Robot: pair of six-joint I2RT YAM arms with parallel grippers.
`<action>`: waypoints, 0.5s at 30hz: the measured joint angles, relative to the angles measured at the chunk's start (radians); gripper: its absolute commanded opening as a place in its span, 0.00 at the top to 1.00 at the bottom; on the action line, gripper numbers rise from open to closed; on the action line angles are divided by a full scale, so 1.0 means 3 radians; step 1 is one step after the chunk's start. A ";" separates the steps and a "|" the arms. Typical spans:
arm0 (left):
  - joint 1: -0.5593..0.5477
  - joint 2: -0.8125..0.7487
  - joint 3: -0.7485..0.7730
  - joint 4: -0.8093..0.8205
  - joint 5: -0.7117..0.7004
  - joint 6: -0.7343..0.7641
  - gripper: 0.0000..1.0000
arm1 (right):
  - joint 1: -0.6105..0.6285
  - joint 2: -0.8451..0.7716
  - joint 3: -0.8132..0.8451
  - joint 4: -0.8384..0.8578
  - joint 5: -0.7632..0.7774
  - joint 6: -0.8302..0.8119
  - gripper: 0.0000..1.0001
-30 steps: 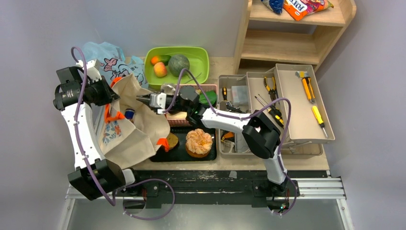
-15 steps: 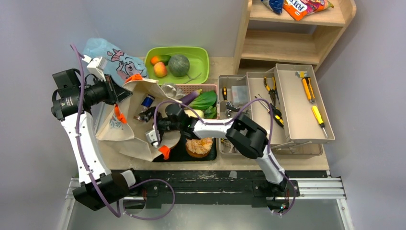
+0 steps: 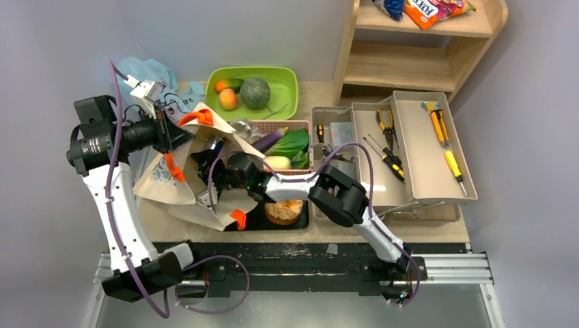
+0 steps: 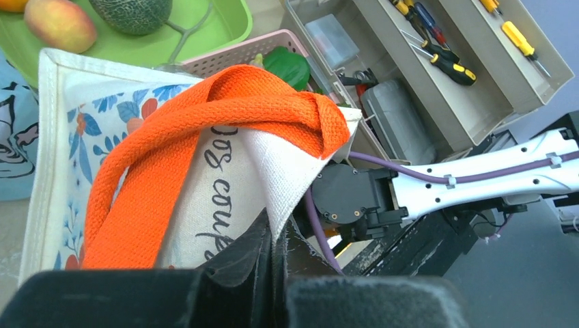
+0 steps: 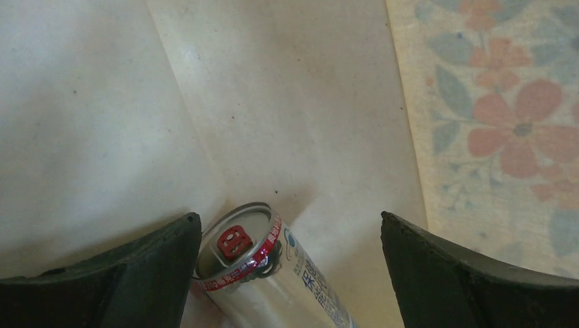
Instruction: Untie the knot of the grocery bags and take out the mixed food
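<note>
The beige canvas tote [image 3: 164, 184] lies on its side at the left. My left gripper [image 3: 179, 131] is shut on its rim fabric [image 4: 283, 205] beside the orange handle [image 4: 171, 137] and holds the mouth up. My right gripper [image 3: 208, 188] is inside the tote, open. A drink can [image 5: 273, 273] lies between its fingers [image 5: 136, 273], close to the left one. The light-blue bag [image 3: 147, 70] lies behind the tote; its knot is hidden. Peach [image 3: 229, 99] and melon [image 3: 255, 92] sit in the green tub [image 3: 283, 96].
A pink basket [image 3: 300, 124] holds eggplant [image 3: 270, 140], greens [image 3: 292, 143] and radish [image 3: 276, 162]. A pastry [image 3: 283, 208] sits on the black tray [image 3: 256, 217]. An open toolbox [image 3: 416, 150] stands at the right, below a wooden shelf [image 3: 410, 65] with snack packs [image 3: 430, 8].
My right gripper has moved from the tote's mouth down into the tote and opened. My left gripper has lifted the tote's rim higher and further to the right.
</note>
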 measured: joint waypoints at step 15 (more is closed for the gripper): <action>-0.0028 -0.0148 0.0009 -0.0252 -0.0207 0.0053 1.00 | 0.0061 -0.0113 -0.0406 0.0202 0.0418 -0.0843 0.02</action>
